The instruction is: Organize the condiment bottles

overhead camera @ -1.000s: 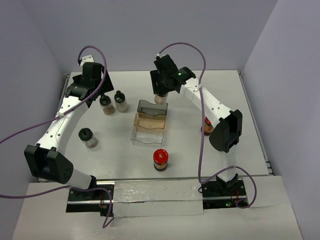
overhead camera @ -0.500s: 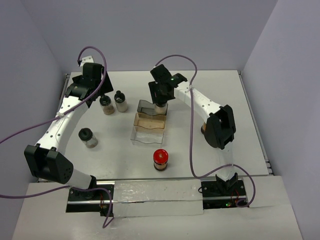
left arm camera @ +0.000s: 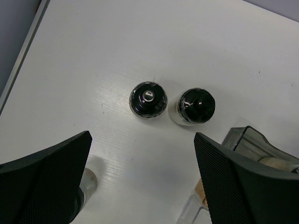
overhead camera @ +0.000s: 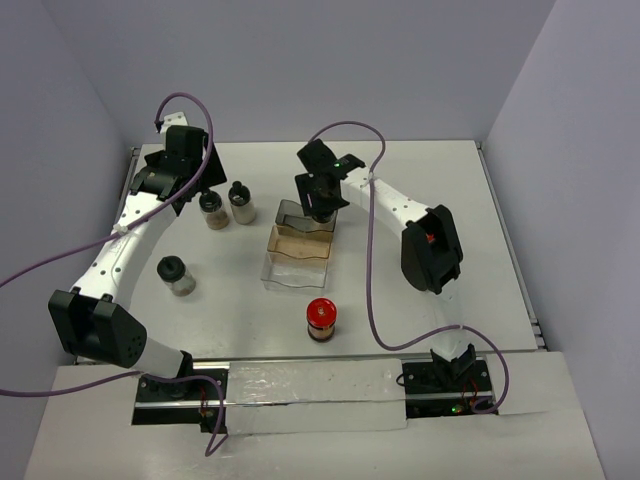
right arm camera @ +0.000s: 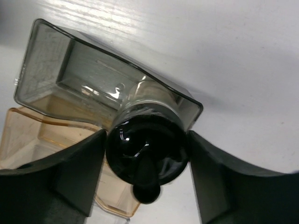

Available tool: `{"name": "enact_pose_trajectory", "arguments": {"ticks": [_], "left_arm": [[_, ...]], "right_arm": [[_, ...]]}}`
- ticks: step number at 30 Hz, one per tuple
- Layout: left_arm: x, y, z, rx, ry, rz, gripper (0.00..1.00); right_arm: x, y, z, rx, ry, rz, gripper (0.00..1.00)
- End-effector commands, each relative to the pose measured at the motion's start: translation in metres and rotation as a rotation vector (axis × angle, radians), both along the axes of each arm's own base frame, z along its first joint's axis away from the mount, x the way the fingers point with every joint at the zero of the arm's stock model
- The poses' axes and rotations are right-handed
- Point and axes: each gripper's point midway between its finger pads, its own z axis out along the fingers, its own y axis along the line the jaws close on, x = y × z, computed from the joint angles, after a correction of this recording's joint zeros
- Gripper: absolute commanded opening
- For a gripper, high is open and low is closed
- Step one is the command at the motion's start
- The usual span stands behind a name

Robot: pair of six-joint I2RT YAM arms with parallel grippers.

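Condiment bottles (overhead camera: 211, 208) dot the counter (overhead camera: 480, 200) around the tray (overhead camera: 297, 284): one black-capped jar (overhead camera: 176, 275) well left, a black-capped pair (left arm camera: 148, 99) nearer left by the left gripper's (left arm camera: 142, 154) parted jaws, a fourth jar (right arm camera: 147, 161) between the right gripper's (right arm camera: 145, 140) opening jaws at its far compartment, a red-capped jar (overhead camera: 321, 318) in front.

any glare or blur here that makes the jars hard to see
Right wrist: white highlights streak the jar on its black cap, glints cross the clear tray, and the fingers look soft. Left wrist: the left jar and right jar are sharp, one bright spot on the left cap. Top external: even light, no glare on jars.
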Motion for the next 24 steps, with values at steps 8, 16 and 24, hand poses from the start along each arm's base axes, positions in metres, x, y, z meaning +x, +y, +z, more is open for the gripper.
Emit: {"name": "enact_pose_trajectory", "arguments": {"ticks": [8, 16, 24], "left_arm": [[0.006, -0.024, -0.001, -0.052, 0.041, -0.117, 0.99], [0.026, -0.056, -0.021, -0.019, 0.136, -0.191, 0.99], [0.054, -0.084, -0.037, -0.010, 0.161, -0.197, 0.94]], "right_arm": [[0.009, 0.006, 0.034, 0.049, -0.064, 0.002, 1.00], [0.003, -0.005, 0.126, 0.119, -0.204, -0.017, 1.00], [-0.013, -0.065, 0.184, 0.096, -0.356, -0.142, 1.00]]}}
